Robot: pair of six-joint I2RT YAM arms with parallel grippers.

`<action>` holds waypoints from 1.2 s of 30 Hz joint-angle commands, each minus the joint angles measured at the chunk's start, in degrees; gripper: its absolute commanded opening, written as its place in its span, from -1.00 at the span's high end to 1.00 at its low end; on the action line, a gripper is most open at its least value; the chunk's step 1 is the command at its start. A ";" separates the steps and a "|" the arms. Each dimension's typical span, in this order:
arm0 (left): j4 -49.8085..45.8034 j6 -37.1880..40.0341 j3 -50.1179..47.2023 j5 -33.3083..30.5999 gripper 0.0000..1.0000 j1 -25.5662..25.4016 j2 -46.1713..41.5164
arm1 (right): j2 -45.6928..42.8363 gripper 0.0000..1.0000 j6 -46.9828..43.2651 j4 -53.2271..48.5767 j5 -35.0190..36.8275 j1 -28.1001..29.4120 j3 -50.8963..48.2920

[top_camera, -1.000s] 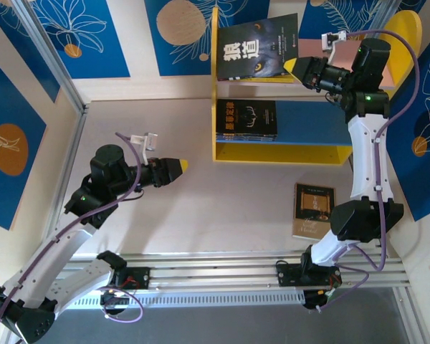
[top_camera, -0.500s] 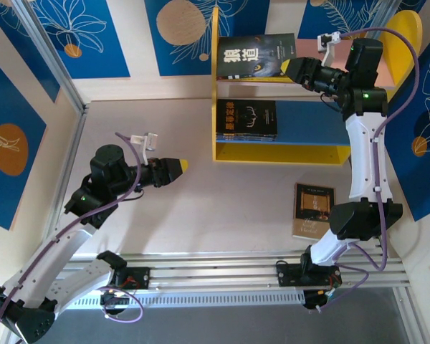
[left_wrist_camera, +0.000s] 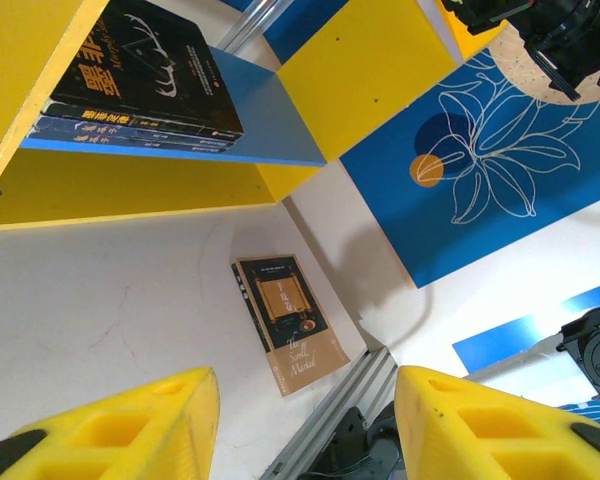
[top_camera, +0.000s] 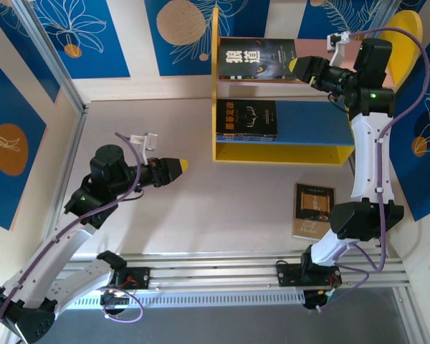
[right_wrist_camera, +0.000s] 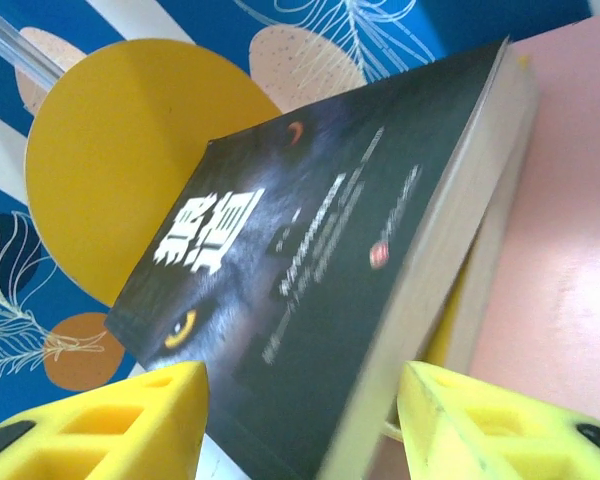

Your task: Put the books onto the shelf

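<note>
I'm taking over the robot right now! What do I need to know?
Left gripper: open, empty, over the white table.
Right gripper: open, at the edge of the dark wolf-eyed paperback lying on the shelf's pink upper board.
Done: that book, plus a stack of dark paperbacks on the blue lower board.
To do: the brown paperback lies on the table near the right arm's base; it needs shelving.

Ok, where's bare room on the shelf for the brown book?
Blue board: bare to the right of the dark stack. Pink board: bare to the right too, with the wolf book on its left part and the right gripper just beside it.
</note>
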 commanded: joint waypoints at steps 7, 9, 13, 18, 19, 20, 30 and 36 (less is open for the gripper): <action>0.18 0.14 0.19 -0.88 -0.01 0.58 -0.80 | -0.94 -0.20 -0.79 -0.64 1.02 -0.51 0.78; 0.18 0.14 0.19 -0.99 -0.01 0.58 -0.72 | -0.05 -0.26 -1.34 -2.06 0.96 -0.31 1.98; 0.23 -0.04 0.27 -0.80 -0.01 0.58 -0.71 | 1.99 -0.33 -2.68 -6.59 2.16 0.31 5.40; -0.10 0.05 0.45 -0.79 -0.01 0.58 -1.13 | 4.48 -0.35 -4.76 -12.63 2.89 1.54 10.46; -0.21 0.05 0.37 -0.90 -0.01 0.58 -1.20 | 4.80 -0.36 -5.06 -13.53 2.97 1.79 11.18; -0.21 0.05 0.36 -0.87 -0.01 0.58 -1.36 | 5.23 -0.36 -5.33 -14.58 3.27 2.11 12.07; -0.34 0.01 0.54 -0.75 -0.01 0.58 -1.55 | 7.34 -0.37 -9.10 -22.36 12.15 5.57 17.21; -0.18 -0.01 0.62 -0.72 -0.02 0.58 -1.44 | 7.42 -0.38 -10.02 -24.17 14.05 6.21 17.91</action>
